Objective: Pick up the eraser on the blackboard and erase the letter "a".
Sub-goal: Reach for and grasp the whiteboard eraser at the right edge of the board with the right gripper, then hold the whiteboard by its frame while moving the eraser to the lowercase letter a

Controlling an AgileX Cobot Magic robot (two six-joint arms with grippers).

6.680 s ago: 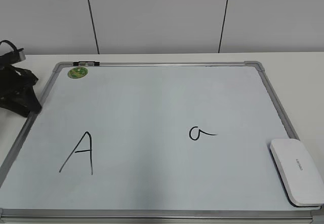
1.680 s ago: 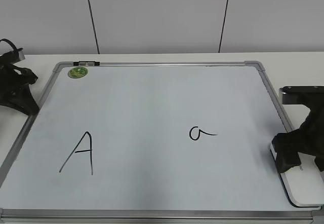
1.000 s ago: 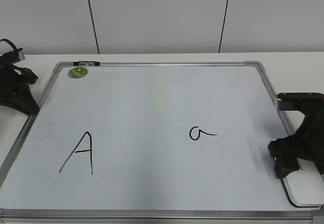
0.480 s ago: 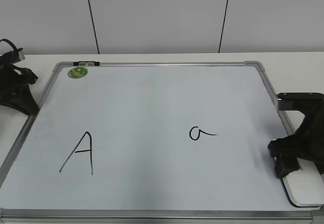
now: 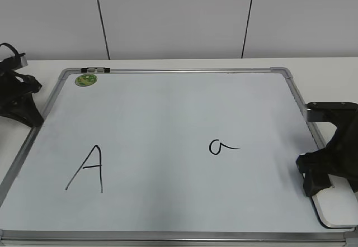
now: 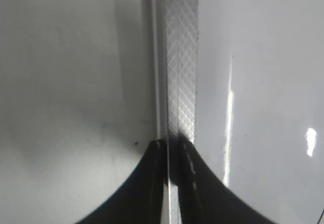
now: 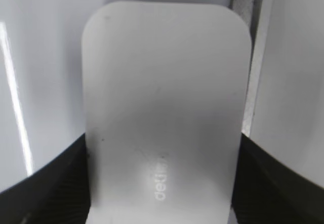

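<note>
- We see right tool (image 7: 161,183) straddling flat white oblong eraser (image 7: 164,97), fingers at both long sides; grip looks closed on it.
- Judged light, stiff, smooth: hold mid-length.
- Left tool (image 6: 169,183): looks closed on the board's frame.

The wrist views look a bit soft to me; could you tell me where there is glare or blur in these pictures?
Left wrist view: bright glare streaks on the board, the dark gripper at the bottom blurred. Right wrist view: a glare streak at left, the eraser soft, its lettering barely legible, the fingers dark and blurred at its sides. Exterior view: even light, both letters sharp.
</note>
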